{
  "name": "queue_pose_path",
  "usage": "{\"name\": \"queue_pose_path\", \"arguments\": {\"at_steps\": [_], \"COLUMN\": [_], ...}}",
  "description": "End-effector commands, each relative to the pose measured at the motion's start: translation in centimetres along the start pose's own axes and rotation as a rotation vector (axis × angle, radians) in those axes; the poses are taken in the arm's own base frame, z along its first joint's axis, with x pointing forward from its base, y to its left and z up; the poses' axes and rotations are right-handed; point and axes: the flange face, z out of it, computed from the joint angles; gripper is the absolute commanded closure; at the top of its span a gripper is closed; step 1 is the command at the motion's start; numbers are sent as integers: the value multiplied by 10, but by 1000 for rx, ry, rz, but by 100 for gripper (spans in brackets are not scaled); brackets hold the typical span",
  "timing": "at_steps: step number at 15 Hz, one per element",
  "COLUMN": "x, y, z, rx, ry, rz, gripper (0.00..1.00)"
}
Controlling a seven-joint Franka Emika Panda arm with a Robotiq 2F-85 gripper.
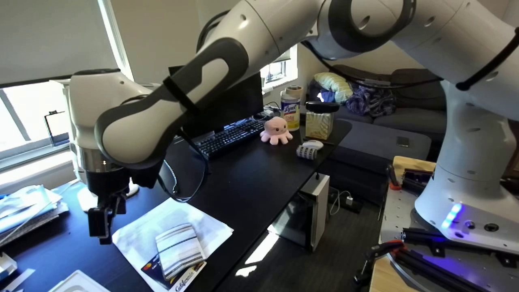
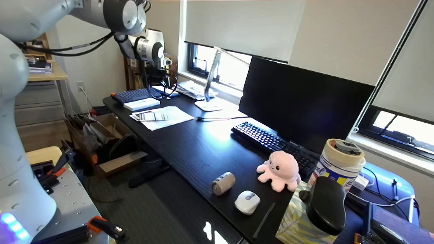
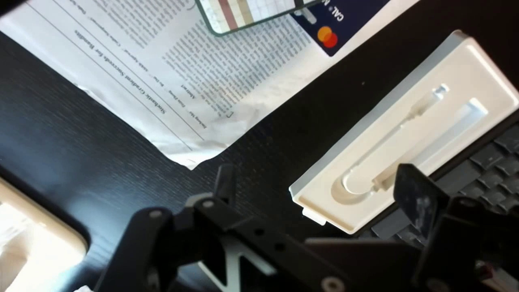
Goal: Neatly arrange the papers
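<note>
The gripper (image 3: 319, 188) is over the desk (image 3: 52, 121), near a corner of the papers (image 3: 138, 101). The wrist view shows its fingers (image 3: 417, 198) spread wide apart, holding nothing. In both exterior views it is dark, and the spread cannot be gauged.

The papers lie on the desk, sheet edges slightly out of line, the corner toward the gripper rumpled. Print is legible in part, the title line included. The top of the wrist view crops them. A striped item (image 3: 263, 12) rests on them, also cropped; its kind cannot be confirmed. A dark card (image 3: 344, 24) is partly covered by it and cut off by the same edge. In an exterior view a California card (image 1: 188, 280) shows just beside the striped item; how far it runs beneath cannot be told.

A white tray (image 3: 405, 121) lies beside the papers, apart from them. Whether it touches the keyboard (image 3: 492, 162), which the frame cuts off, cannot be determined. A pale object (image 3: 44, 239) at the left edge is washed out and incomplete.

In an exterior view the arm (image 1: 129, 138) hides part of the monitor (image 1: 243, 103).
</note>
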Motion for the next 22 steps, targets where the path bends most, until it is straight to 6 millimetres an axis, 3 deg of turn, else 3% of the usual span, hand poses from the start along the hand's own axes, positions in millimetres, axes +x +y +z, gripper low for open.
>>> {"name": "queue_pose_path", "arguments": {"at_steps": [1, 4, 6, 10, 15, 17, 22], "x": [-1, 0, 0, -5, -8, -9, -6], "y": [0, 2, -14, -60, -109, -120, -123], "z": [3, 0, 14, 31, 26, 31, 36], "rx": [1, -2, 22, 14, -34, -58, -42], "ry": [-3, 1, -3, -29, -26, -27, -30], "rz": [0, 2, 30, 165, 364, 441, 403], "gripper": [0, 0, 0, 0, 0, 0, 0]}}
